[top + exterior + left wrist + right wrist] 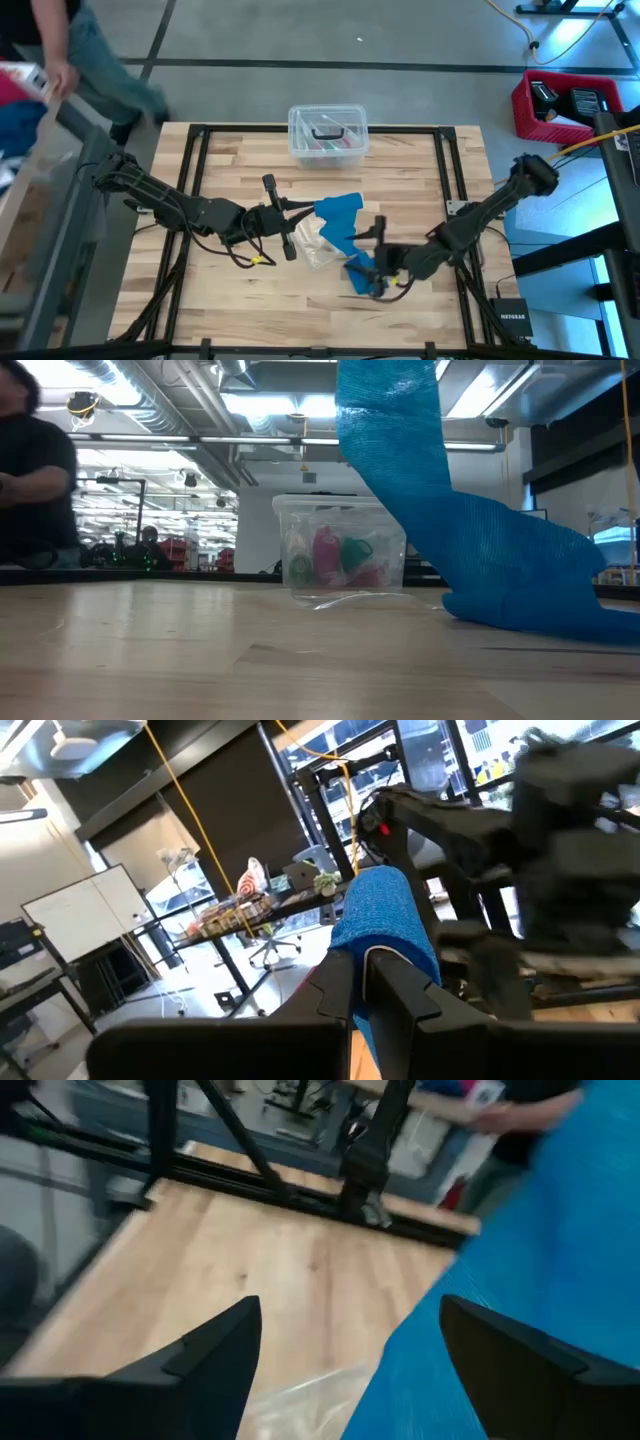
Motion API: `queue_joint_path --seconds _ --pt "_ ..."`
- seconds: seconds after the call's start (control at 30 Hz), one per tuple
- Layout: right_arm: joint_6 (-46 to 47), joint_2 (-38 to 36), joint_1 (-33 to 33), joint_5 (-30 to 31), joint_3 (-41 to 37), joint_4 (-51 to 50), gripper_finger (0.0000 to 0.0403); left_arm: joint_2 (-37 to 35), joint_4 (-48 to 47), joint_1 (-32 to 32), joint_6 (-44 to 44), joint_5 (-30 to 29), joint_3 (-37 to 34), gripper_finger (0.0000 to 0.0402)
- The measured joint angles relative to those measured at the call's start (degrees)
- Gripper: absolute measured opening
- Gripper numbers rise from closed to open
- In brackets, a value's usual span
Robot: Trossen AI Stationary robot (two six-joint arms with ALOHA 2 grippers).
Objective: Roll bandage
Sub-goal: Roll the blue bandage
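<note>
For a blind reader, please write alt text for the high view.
Over a wooden table, the left gripper is shut on one end of a bright blue fabric bandage, and the open right gripper is at its other end. A clear lidded plastic box stands behind.

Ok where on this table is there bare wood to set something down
Bare wood lies along both sides of the clear lidded box at the table's far edge, and along the near edge left of centre. The middle is crowded: the bandage, a clear plastic bag, left gripper, right gripper.
</note>
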Motion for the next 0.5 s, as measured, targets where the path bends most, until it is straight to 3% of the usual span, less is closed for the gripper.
queue_joint_path --seconds 0.23,0.37,0.5 --pt "-17.5 8.3 -2.1 14.4 -0.1 19.5 0.0308 0.0 -0.5 0.0 0.0 0.0 0.0 0.0007" --pt "-19.4 9.4 -5.1 14.7 -0.1 21.2 0.0303 0.0 -1.0 0.0 -0.6 0.0 0.0 0.0009" --pt "-19.9 10.0 -7.5 12.9 -0.1 21.5 0.0268 0.0 -1.1 0.0 -0.8 0.0 0.0 0.0011"
